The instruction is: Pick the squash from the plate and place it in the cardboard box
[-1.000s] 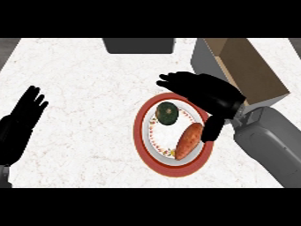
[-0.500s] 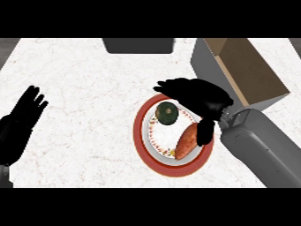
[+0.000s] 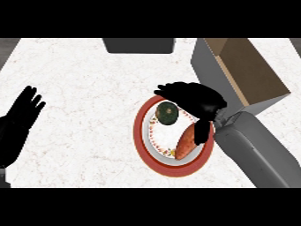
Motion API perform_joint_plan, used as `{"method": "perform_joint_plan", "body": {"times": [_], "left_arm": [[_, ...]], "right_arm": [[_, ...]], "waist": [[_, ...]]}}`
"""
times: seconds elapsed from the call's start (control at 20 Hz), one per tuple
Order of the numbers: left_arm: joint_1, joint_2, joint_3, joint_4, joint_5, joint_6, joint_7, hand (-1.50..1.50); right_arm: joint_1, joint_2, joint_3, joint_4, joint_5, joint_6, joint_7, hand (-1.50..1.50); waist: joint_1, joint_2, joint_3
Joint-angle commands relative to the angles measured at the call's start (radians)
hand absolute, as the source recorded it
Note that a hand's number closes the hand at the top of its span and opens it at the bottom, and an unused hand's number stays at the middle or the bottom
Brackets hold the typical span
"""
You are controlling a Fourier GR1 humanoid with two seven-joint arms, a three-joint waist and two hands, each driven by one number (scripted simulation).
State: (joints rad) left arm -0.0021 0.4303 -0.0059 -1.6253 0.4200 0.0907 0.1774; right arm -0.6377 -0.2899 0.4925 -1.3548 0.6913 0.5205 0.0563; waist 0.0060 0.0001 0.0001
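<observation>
Squash (image 3: 167,112) still lay at the far end of the plate (image 3: 140,132), and my right hand (image 3: 193,98) had slid a bit closer over it than a moment before, fingers bent a little but holding nothing. An orange sweet potato (image 3: 185,145) lay beside it, partly under my thumb, and the cardboard box (image 3: 247,73) stood open just behind my hand. My left hand (image 3: 16,121) rested open at the left edge, same as before.

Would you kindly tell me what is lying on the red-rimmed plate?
A dark green squash and an orange oblong vegetable lie on the plate. The right hand covers its upper right edge, so that part is hidden.
</observation>
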Motion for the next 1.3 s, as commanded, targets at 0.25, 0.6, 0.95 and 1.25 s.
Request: {"method": "perform_joint_plan", "body": {"times": [0.25, 0.6, 0.95, 1.25], "left_arm": [[-0.044, -0.034, 0.05, 0.011, -0.027, -0.043, 0.059, 0.0], [0.004, -0.075, 0.056, -0.016, -0.086, -0.062, 0.039, 0.0], [0.0, -0.092, 0.107, -0.048, -0.098, -0.072, 0.058, 0.0], [-0.022, -0.107, 0.124, 0.041, -0.114, -0.128, 0.027, 0.0]], "right_arm": [[-0.016, 0.105, -0.048, 0.011, 0.111, 0.007, -0.042, -1.5], [-0.014, 0.134, -0.061, -0.009, 0.197, 0.079, -0.015, -1.5], [0.026, 0.175, -0.057, 0.042, 0.292, 0.058, -0.029, -1.5], [0.031, 0.195, -0.08, 0.138, 0.369, -0.032, -0.065, -1.5]], "waist": [[-0.001, 0.0, 0.0], [-0.001, 0.0, 0.0], [-0.001, -0.001, 0.0], [-0.001, 0.001, 0.0]]}}
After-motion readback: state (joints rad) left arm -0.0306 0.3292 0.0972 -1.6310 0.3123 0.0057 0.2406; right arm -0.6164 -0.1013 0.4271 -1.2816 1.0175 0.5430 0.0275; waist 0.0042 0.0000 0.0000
